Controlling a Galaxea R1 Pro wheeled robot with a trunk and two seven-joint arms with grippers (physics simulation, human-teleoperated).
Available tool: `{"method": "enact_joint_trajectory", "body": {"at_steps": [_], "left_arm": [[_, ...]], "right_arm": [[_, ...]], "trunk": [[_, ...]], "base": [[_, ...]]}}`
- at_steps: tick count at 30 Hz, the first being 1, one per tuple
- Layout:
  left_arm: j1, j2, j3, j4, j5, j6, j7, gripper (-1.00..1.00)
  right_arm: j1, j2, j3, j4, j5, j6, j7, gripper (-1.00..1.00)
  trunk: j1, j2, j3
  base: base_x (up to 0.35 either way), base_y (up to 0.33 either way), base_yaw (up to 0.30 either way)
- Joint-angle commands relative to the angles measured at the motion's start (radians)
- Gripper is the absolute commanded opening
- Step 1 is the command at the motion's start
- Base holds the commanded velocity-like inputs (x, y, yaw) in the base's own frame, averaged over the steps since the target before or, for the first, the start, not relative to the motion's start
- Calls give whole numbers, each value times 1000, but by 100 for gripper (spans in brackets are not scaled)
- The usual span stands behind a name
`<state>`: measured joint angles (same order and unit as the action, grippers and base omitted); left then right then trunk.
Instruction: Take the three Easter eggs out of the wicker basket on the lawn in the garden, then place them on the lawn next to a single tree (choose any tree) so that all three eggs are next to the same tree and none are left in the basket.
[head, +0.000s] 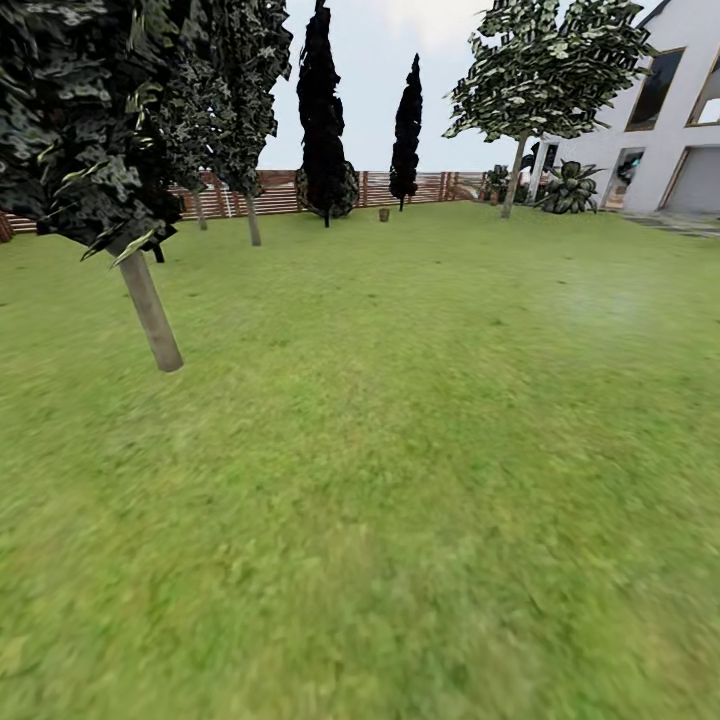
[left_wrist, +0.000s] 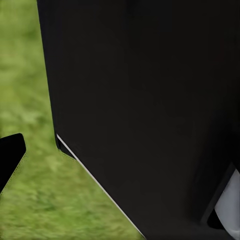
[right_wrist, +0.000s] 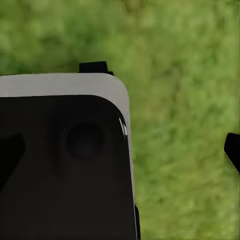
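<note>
The wicker basket (head: 383, 214) is a tiny brown shape far off on the lawn (head: 400, 420), close to the fence. The Easter eggs are too small to make out at this distance. A tree (head: 150, 312) with a pale bare trunk stands near on the left, and another tree (head: 514, 178) grows far right by the house. In the left wrist view one dark fingertip (left_wrist: 10, 155) of my left gripper (left_wrist: 120, 157) sits at the picture's edge over grass. My right gripper (right_wrist: 120, 155) has a fingertip (right_wrist: 233, 152) at the opposite edge. Both look open and hold nothing.
Two dark columnar trees (head: 322, 110) and a brown slatted fence (head: 280, 192) line the far side. A white house (head: 660, 120) with a spiky plant (head: 568, 188) stands at the right. The robot's black body (left_wrist: 150, 100) blocks much of both wrist views.
</note>
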<state>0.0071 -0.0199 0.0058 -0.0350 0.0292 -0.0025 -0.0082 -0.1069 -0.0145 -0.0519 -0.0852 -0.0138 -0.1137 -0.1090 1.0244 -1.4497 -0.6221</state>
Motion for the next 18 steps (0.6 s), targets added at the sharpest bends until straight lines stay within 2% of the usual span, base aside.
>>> {"method": "enact_joint_trajectory", "body": {"at_steps": [1, 18], "left_arm": [[1, 0, 0, -2, 3, 0, -1, 100], [1, 1, 0, -2, 3, 0, -1, 100]], "right_arm": [[0, 0, -5, 1, -2, -4, 0, 100], [0, -1, -5, 1, -2, -4, 0, 100]], "trunk": [[1, 0, -1], [1, 0, -1]], "base": [[341, 0, 0], [341, 0, 0]]}}
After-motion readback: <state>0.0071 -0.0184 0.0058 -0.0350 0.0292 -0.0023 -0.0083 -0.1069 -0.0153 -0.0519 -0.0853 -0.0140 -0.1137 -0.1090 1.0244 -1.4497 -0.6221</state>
